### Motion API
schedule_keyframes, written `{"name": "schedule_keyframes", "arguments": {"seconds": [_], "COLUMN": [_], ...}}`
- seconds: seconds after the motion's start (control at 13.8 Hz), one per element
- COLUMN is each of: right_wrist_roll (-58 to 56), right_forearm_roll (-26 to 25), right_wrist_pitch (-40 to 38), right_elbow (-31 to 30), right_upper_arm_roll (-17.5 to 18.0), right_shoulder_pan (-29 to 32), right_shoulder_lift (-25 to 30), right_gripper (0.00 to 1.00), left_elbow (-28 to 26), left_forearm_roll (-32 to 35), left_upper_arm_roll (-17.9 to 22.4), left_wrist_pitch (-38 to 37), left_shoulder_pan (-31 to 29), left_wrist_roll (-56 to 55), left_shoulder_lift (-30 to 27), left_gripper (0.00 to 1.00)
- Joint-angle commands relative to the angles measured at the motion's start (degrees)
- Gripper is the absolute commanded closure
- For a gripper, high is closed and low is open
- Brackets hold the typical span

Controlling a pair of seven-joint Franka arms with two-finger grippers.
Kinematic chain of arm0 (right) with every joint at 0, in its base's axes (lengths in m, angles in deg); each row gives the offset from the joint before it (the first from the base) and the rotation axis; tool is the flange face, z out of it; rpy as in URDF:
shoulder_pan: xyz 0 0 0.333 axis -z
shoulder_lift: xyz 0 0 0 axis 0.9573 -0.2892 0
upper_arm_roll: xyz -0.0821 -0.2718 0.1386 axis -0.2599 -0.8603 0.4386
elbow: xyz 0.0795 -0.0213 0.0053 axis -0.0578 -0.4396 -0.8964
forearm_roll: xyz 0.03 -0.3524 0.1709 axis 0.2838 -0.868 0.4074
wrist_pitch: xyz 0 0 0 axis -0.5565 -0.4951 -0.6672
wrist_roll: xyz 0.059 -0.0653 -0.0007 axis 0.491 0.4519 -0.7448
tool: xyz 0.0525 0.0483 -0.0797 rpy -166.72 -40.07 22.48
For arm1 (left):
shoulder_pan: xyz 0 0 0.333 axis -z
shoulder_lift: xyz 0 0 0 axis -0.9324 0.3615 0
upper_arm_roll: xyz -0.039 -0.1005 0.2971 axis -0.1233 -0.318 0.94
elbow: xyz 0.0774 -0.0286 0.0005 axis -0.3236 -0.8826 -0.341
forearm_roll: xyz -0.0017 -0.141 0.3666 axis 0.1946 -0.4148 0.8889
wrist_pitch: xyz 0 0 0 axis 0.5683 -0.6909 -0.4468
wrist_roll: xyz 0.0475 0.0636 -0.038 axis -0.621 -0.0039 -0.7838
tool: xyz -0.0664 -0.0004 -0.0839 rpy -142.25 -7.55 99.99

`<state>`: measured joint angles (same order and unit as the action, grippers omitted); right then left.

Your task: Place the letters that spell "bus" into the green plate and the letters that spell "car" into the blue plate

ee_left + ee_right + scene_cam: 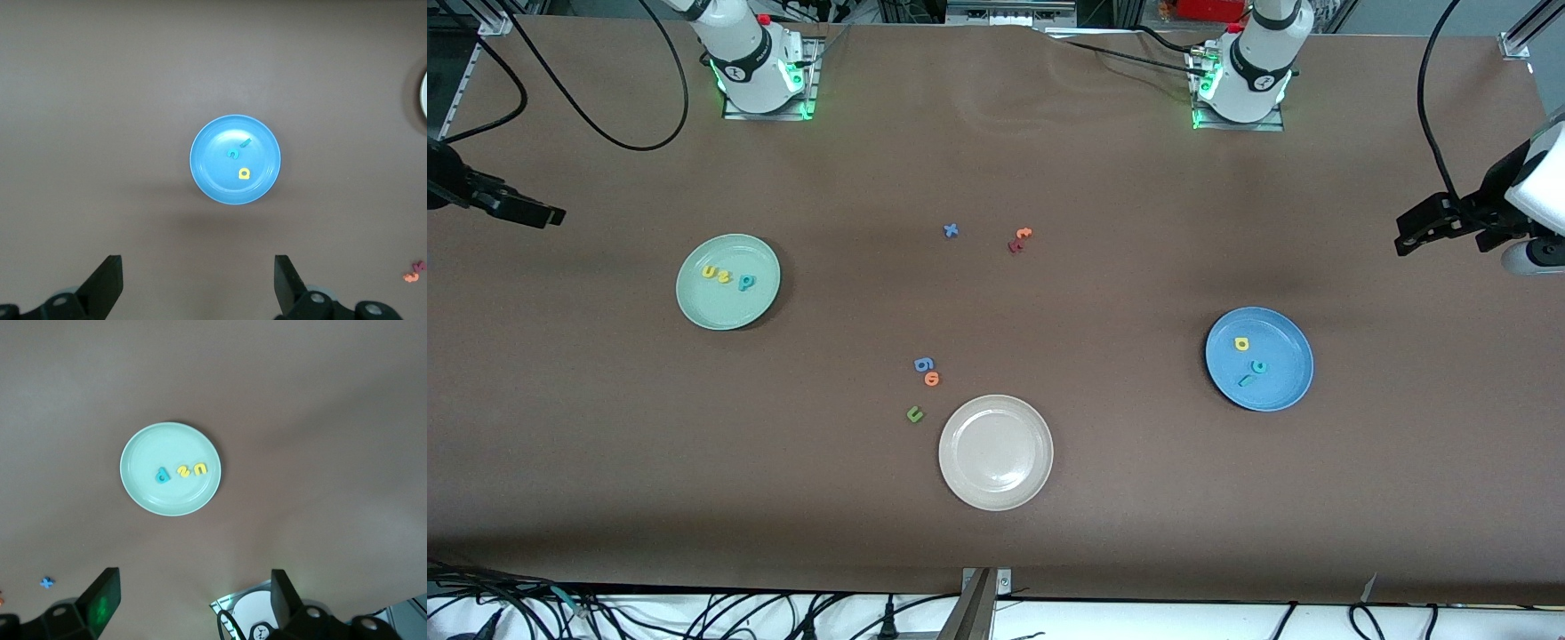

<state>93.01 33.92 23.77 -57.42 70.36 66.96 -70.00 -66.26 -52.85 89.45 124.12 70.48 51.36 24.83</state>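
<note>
The only readable signs are the foam letters themselves. In the green plate (727,307) lie a yellow-orange "u" (709,272), a yellow "s" (725,275) and a teal "b" (746,282). Between the green plate and the blue plate (1280,378) a blue "x" (951,230) lies on the tabletop (605,444).

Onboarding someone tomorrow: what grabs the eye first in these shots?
Three plates: the green plate toward the right arm's end holds a yellow "u", yellow "s" and teal "b"; the blue plate toward the left arm's end holds a yellow "a", teal "c" and teal "r". The white plate, nearest the front camera, is empty; stray letters lie mid-table.
</note>
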Motion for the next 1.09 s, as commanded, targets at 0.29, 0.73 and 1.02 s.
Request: {"name": "schedule_keyframes", "arguments": {"seconds": [0.29, 0.73, 1.02], "right_wrist_roll": [1.15, 8.96, 6.60], "right_forearm_roll": [-1.64, -8.32, -6.83], "right_wrist_pitch": [5.72, 6.16, 7.38], "right_elbow": [1.93, 1.84, 1.93], "right_upper_arm_roll": [0.92, 1.01, 0.23], "right_shoulder_pan": [-1.94, -14.07, -13.90], "right_shoulder_lift": [-5.49, -5.33, -2.25], "right_gripper": [0.01, 0.01, 0.01], "left_elbow": [-1.13, -1.13, -1.04], "left_forearm_roll": [1.16, 1.08, 1.08], "left_upper_arm_roll": [0.35, 0.17, 0.17], "left_wrist_pitch": [-1.26, -1.17, -1.17], "left_shoulder_pan": [0.26, 0.96, 0.87], "left_wrist_roll": [1.58, 1.49, 1.58], "left_shoulder_lift": [-1.20, -0.67, -0.67], "left_gripper": [0.00, 0.00, 0.00]}}
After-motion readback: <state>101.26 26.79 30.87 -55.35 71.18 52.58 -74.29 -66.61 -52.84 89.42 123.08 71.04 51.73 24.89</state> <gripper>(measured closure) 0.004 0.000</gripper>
